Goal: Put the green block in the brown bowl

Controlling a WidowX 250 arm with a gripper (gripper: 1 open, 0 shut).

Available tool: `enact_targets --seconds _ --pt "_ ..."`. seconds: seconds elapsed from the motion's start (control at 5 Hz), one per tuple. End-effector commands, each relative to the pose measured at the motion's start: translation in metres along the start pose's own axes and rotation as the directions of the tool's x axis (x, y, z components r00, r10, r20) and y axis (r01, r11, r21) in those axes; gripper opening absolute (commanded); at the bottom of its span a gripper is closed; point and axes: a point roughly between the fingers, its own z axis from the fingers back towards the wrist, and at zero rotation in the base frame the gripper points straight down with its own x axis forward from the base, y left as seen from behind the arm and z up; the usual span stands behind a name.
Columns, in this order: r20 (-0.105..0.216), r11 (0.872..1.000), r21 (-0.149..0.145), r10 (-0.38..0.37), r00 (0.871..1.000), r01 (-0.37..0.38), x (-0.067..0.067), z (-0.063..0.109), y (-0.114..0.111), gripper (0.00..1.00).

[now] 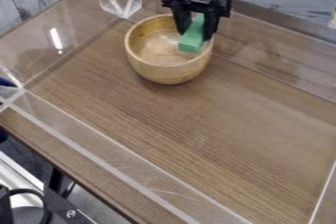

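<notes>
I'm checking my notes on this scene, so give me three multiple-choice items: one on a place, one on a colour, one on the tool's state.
1. Where is the green block?
A. On the bare table in front of the bowl
B. At the bowl, held in the tool
C. Left of the bowl, on the table

2. What colour is the bowl?
A. Light brown
B. Blue
C. White

3. How is the tool?
A. Wide open, holding nothing
B. Out of view
C. Closed on the block

1 B: the green block hangs over the bowl's far right part.
2 A: the bowl shows light-brown wood.
3 C: the tool has the block's upper end between its fingers.
</notes>
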Motion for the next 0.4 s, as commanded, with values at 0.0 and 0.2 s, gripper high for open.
enact_targets --seconds 0.0,0.2 --pt "0.072 1.000 -0.003 0.007 0.997 -0.007 0.0124 0.0180 0.0035 0.00" --pt "0.071 1.000 -0.004 0.013 0.997 -0.012 0.0146 0.0142 0.0050 0.00"
